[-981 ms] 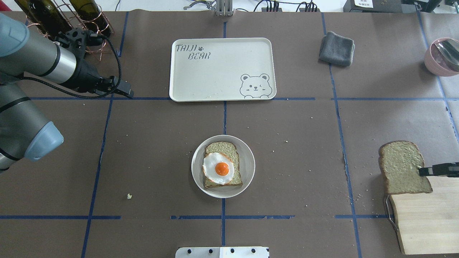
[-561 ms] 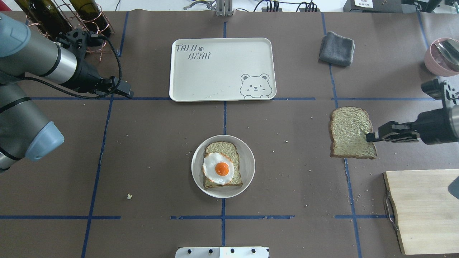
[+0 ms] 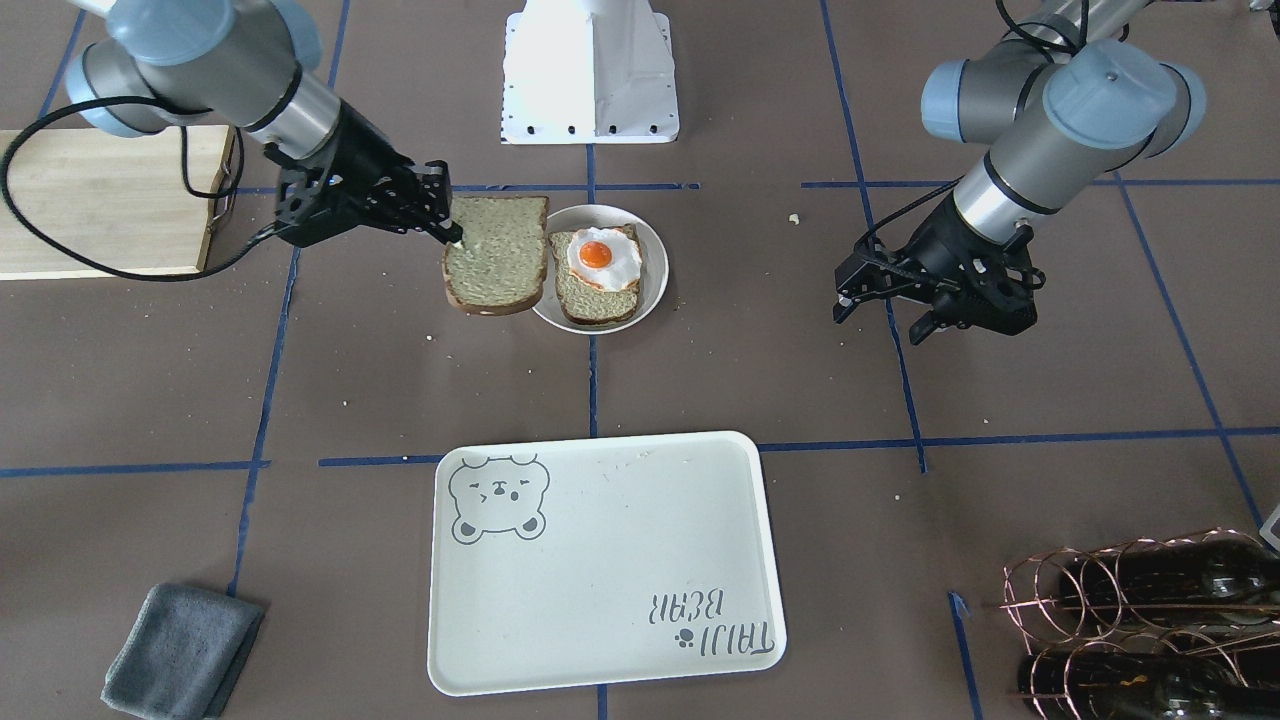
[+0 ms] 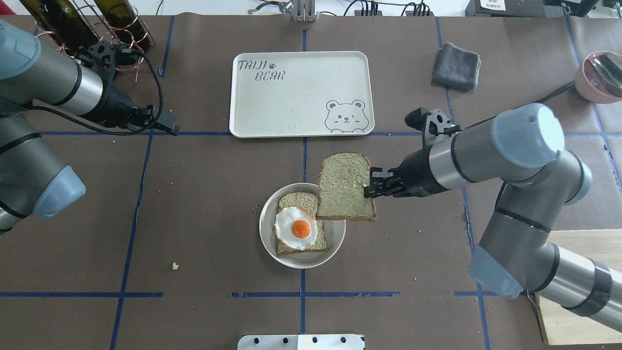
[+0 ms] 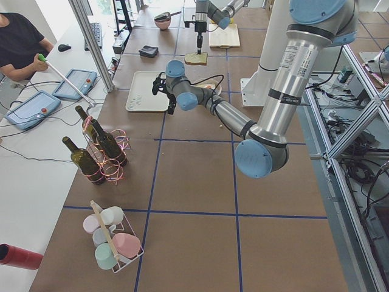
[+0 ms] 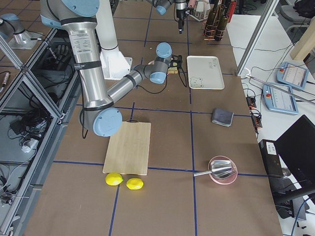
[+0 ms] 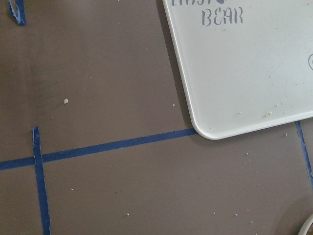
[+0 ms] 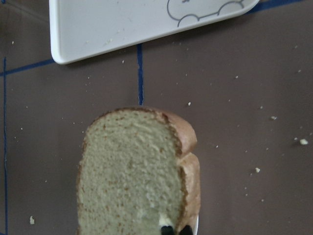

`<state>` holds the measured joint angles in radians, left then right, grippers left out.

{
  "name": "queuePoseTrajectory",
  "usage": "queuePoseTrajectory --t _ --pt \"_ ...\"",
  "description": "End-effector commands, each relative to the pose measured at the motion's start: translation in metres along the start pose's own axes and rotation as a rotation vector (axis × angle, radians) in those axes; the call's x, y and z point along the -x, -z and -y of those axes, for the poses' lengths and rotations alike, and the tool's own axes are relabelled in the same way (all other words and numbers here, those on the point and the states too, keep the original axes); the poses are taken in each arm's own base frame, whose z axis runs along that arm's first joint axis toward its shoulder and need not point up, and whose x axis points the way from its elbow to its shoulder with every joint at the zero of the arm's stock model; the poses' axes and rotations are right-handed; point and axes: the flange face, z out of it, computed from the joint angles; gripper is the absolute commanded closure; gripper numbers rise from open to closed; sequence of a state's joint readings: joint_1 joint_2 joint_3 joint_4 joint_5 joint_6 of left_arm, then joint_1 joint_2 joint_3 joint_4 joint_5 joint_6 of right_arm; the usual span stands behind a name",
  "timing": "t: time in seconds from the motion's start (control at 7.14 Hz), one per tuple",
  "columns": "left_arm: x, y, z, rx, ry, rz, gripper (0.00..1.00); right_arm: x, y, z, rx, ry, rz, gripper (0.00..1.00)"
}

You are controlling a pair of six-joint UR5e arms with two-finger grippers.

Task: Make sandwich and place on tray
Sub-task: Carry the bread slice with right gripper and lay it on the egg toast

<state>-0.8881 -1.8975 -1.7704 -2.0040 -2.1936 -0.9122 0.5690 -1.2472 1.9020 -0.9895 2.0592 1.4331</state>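
My right gripper (image 4: 369, 188) is shut on the edge of a pale-tan bread slice (image 4: 346, 187) and holds it in the air over the far right rim of the small white plate (image 4: 335, 243). On the plate lies a second slice (image 4: 303, 200) with a fried egg (image 4: 296, 227) on top. The held slice also shows in the front view (image 3: 497, 253) and the right wrist view (image 8: 132, 171). The cream bear tray (image 4: 301, 92) lies empty beyond the plate. My left gripper (image 4: 170, 129) hovers open and empty left of the tray.
A grey cloth (image 4: 457, 65) lies right of the tray. A pink bowl with a metal scoop (image 4: 600, 78) sits at the far right. Wine bottles in a copper rack (image 4: 87, 24) stand at the far left. A wooden cutting board (image 4: 583, 243) is at the near right.
My right arm has carried the bread slice from the cutting board leftward across the table to above the plate's rim. The left arm has barely moved.
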Motion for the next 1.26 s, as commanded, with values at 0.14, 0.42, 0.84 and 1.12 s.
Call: queuePoseTrajectory --t 0.14,0.42,0.84,1.12 --pt "0.001 -0.001 0.0 0.001 0.003 -0.001 0.0 0.047 -0.074 -0.044 0.009 0.012 -0.065 1.0" --pt "0.001 -0.001 0.0 0.001 0.005 -0.001 0.0 0.046 -0.088 -0.052 0.006 0.013 -0.092 1.0" --pt "0.001 -0.001 0.0 0.001 0.006 -0.001 0.0 0.053 -0.102 -0.048 0.0 0.011 -0.103 1.0" --pt "-0.002 -0.002 0.001 0.001 0.025 -0.005 0.0 0.054 -0.102 -0.043 -0.011 0.009 -0.104 0.01"
